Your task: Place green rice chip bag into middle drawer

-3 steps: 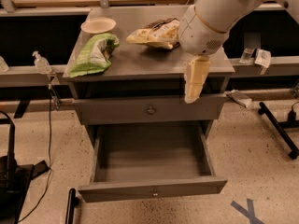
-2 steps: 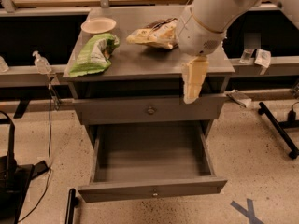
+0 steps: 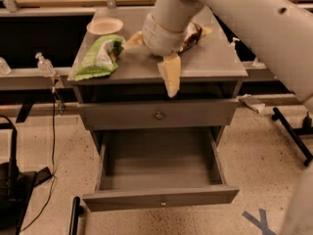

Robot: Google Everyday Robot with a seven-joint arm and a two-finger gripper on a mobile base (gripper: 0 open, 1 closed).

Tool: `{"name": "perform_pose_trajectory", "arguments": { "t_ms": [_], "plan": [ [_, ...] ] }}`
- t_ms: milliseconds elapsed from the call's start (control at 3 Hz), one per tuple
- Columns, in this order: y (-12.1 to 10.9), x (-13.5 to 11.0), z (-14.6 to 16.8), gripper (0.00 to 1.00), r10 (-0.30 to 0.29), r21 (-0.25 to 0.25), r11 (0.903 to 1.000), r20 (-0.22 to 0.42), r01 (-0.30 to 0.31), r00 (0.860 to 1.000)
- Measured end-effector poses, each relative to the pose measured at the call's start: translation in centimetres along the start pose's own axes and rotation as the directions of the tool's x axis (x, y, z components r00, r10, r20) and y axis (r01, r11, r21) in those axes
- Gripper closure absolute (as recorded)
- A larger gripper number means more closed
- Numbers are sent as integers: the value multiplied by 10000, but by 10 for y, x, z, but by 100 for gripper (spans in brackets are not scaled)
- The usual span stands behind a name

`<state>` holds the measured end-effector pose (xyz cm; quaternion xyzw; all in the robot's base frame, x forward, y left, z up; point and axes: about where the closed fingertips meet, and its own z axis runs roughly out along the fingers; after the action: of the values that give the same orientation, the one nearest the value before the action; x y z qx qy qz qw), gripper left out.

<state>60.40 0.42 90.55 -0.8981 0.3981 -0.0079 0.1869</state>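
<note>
1. The green rice chip bag (image 3: 98, 58) is being recorded as lying flat on the cabinet top (image 3: 215, 65), close to the left edge and towards the front-left corner. It is being touched by nothing but the top itself.
2. The middle drawer (image 3: 156, 160) is being shown pulled out below the front edge. Its grey tray is being seen with nothing in it, so the opening step is being judged as done.
3. The upper drawer (image 3: 159, 115), directly under the front edge, is being seen closed. It is not being counted as part of the task.
4. The gripper (image 3: 171, 80) is being presented pointing downward at about the middle of the front edge, well to the right of the bag and apart from it. No bag is being carried by it. Whether it is released or clenched cannot be told from this view.
5. A brown-and-yellow bag (image 3: 195, 33) is being partly hidden behind the arm towards the back edge, and a plate (image 3: 104, 26) is being noted near the back-left corner. Neither is being required.
6. The task is being assessed as at an early stage, with the receiving drawer ready and the bag not yet picked up.
7. The following steps are being listed as outstanding:
   - reaching towards the left edge;
   - grasping the bag;
   - lifting it clear of the top;
   - carrying it past the front edge;
   - lowering it into the tray;
   - letting it go.
</note>
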Motion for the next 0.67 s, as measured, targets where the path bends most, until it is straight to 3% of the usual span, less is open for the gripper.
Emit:
{"name": "perform_pose_trajectory", "arguments": {
  "t_ms": [333,667],
  "plan": [
    [-49,-12,23,0,-2271,287,9736,265,2263,9735],
    [-59,-14,25,0,-3525,473,9351,241,3512,9355]
  ]
}}
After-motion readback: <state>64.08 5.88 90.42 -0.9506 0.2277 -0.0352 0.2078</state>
